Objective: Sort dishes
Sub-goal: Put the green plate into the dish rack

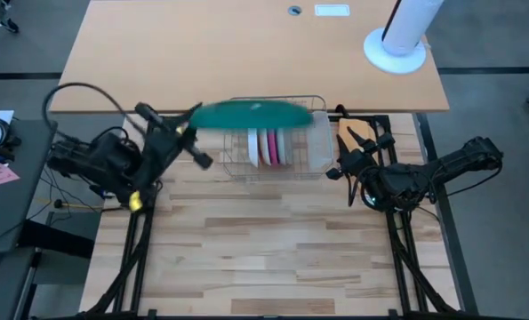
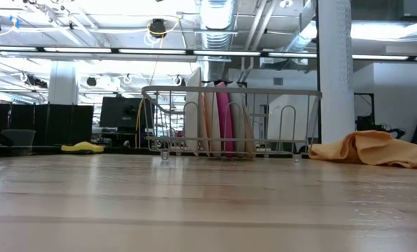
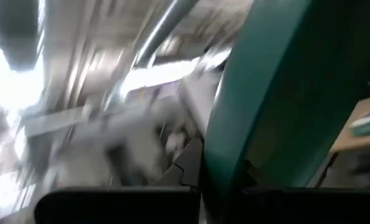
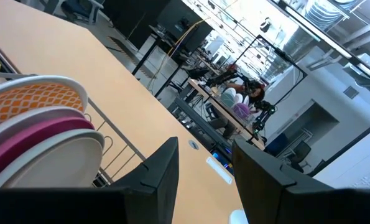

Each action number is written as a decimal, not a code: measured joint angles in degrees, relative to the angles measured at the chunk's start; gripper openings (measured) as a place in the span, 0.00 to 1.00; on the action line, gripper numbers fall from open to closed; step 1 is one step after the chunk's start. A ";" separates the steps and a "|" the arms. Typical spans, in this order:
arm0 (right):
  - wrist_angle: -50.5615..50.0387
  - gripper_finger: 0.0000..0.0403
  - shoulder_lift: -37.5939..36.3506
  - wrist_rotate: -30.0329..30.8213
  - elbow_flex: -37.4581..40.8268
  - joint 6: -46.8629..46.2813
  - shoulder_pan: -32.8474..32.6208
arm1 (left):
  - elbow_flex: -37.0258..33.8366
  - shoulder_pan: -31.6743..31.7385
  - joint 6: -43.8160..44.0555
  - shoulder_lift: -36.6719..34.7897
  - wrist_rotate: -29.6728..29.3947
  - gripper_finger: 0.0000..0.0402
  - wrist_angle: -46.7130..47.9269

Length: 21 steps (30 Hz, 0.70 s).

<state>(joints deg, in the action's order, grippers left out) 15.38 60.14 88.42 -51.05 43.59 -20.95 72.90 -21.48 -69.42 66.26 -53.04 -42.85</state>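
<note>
- Carrying the dark green plate (image 1: 251,113) above the wire dish rack (image 1: 310,100) at upper centre of the high view, left end effector (image 1: 186,124) pinching the plate's left edge.
- Filling the right half of the left wrist view, the same green plate (image 3: 265,93) clamped edge-on between that arm's dark fingers (image 3: 191,165).
- Standing upright in the rack slots at centre of the high view: white plate (image 1: 253,147), magenta pink plate (image 1: 268,148), and further pale ones beside them, too tightly packed there to separate.
- Showing at lower left of the right wrist view: orange-patterned plate (image 4: 38,102) behind, pink plate (image 4: 38,134) in the middle, pale grey plate (image 4: 54,162) nearest, all on edge and touching or nearly touching.
- Waiting just right of the rack in the high view, right end effector (image 1: 344,164) holding nothing, fingers spread apart as seen in its own wrist view.
- Lying on the tabletop (image 1: 273,258) right of the rack in the low view, an orange-yellow cloth (image 2: 369,148); sitting at left in that view, a yellow sponge (image 2: 82,148).
- Judging progress: four of five plates apparently racked, the green one in the air and not yet slotted; remaining, by this reading, lowering it into a free slot and letting go.
</note>
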 joint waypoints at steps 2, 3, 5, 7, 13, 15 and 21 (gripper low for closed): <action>0.00 0.37 0.02 0.00 0.00 0.00 0.00 | 0.00 1.90 4.96 0.00 -6.39 0.02 0.27; 0.00 0.37 0.03 0.00 0.00 0.00 0.00 | 0.00 2.70 7.33 0.02 -9.62 0.02 0.86; 0.00 0.37 0.04 0.00 0.00 0.00 0.00 | 0.00 4.05 13.04 0.01 -15.60 0.02 3.88; 0.00 0.37 0.07 0.00 0.00 0.00 0.00 | 0.04 4.89 17.88 -0.02 -20.75 0.02 9.64; 0.00 0.37 0.06 0.02 0.00 -0.02 0.00 | 0.02 5.10 35.04 0.02 -30.01 0.02 25.39; 0.00 0.37 0.07 0.02 0.00 -0.02 0.00 | 0.02 5.10 41.93 -0.02 -29.76 0.02 31.15; -0.09 0.37 0.07 0.00 0.00 -0.04 0.00 | 0.02 6.19 60.23 0.11 -23.83 0.02 47.77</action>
<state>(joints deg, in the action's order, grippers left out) 15.29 60.20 88.42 -51.05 43.55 -20.95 72.93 -15.29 -9.19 66.37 -76.87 4.92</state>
